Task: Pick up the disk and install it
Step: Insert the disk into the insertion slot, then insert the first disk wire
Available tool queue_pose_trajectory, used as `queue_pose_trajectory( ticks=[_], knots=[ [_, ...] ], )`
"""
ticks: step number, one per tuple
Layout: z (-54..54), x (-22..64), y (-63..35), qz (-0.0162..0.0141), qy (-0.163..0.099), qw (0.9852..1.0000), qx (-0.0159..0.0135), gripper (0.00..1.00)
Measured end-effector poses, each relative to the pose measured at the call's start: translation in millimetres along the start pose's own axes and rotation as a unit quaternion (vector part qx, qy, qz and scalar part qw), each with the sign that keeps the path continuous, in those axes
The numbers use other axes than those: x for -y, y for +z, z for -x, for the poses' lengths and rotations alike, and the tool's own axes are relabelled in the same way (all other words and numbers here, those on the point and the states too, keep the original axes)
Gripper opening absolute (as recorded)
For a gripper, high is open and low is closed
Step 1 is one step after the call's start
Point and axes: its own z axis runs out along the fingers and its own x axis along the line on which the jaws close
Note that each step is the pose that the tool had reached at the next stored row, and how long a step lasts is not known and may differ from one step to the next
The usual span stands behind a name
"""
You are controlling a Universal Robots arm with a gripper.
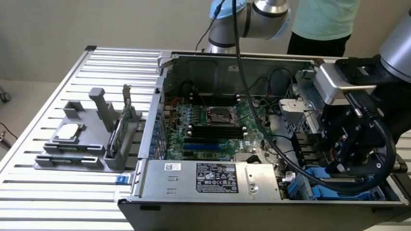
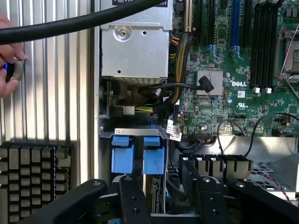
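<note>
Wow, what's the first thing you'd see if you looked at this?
A big open computer case sits on the slatted table, its green motherboard showing. The robot's black hand hangs over the case's corner at the exterior view's right, just above some blue brackets. At the exterior view's left, a grey holder carries a small silver chip.
</note>
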Motion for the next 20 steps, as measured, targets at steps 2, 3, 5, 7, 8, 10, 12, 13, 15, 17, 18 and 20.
queue_pose_trajectory(
  ticks=[2, 3, 5, 7, 8, 10, 12, 13, 15, 17, 18, 20],
  knots=[
    [0.4, 1.2, -0.7, -0.0006, -0.002, 1.0000, 0.0000, 0.47],
    [0.5, 2.0, -1.4, -0.0010, -0.003, 1.0000, -0.0001, 0.47],
    [0.7, 3.9, -3.0, -0.0016, -0.005, 1.0000, 0.0000, 0.45],
    [0.8, 6.2, -4.8, -0.0020, -0.006, 1.0000, 0.0000, 0.32],
    [0.8, 7.3, -5.6, -0.0022, -0.007, 1.0000, -0.0001, 0.32],
    [0.9, 8.4, -5.9, -0.0024, -0.007, 1.0000, -0.0002, 0.25],
    [0.9, 8.4, -5.9, -0.0024, -0.007, 1.0000, -0.0002, 0.25],
    [0.9, 8.4, -5.9, -0.0024, -0.007, 1.0000, -0.0002, 0.25],
    [0.9, 8.5, -5.9, -0.0024, -0.007, 1.0000, -0.0002, 0.25],
    [0.9, 8.5, -5.9, -0.0024, -0.007, 1.0000, -0.0002, 0.25],
    [0.9, 8.5, -5.9, -0.0024, -0.007, 1.0000, -0.0002, 0.25],
    [0.9, 8.5, -5.9, -0.0024, -0.007, 1.0000, -0.0002, 0.25]
  ],
)
